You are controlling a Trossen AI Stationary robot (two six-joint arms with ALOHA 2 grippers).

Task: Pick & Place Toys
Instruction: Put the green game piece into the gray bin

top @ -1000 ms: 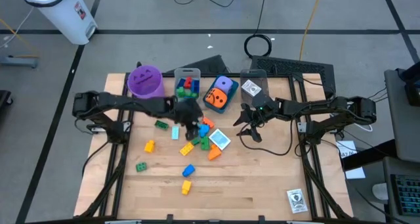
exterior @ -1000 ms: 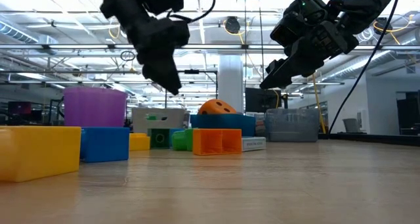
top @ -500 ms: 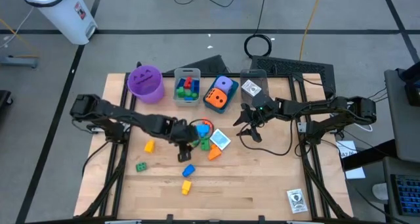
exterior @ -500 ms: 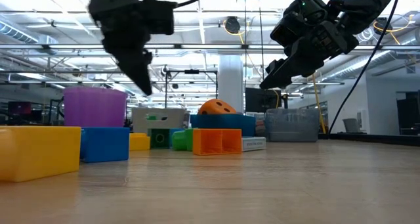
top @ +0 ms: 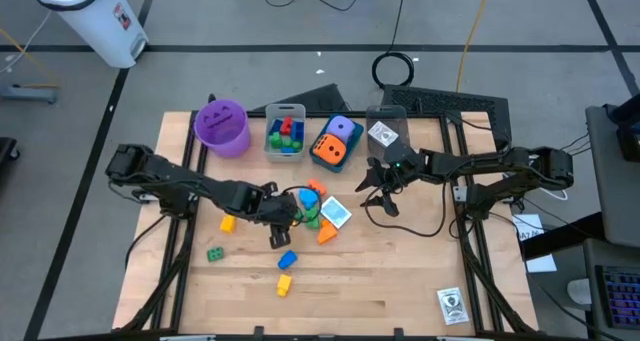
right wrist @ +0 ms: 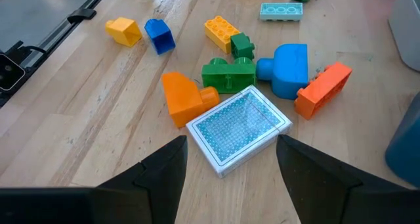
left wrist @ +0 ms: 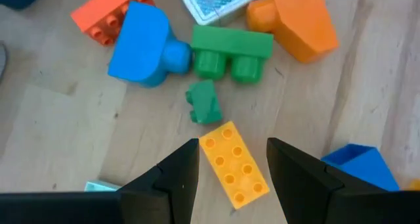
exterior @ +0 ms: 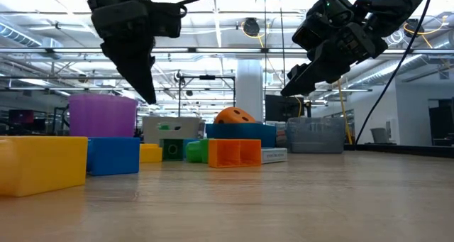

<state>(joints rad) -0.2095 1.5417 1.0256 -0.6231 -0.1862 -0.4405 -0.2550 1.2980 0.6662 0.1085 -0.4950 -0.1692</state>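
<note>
Overhead straight down on the whole counter [top: 400, 281]; level from counter height; both wrists close, sharing the green brick [left wrist: 232, 51].

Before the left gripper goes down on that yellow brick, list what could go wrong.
1. The yellow brick lies slanted between the open fingers of the left gripper, so they may catch its corners and twist it away.
2. A small green piece sits right at the brick's far end, with the green brick and blue piece just beyond; a forward slip could shove the cluster.
3. The right gripper hovers open beside the same pile, so the arms could crowd each other.
</note>
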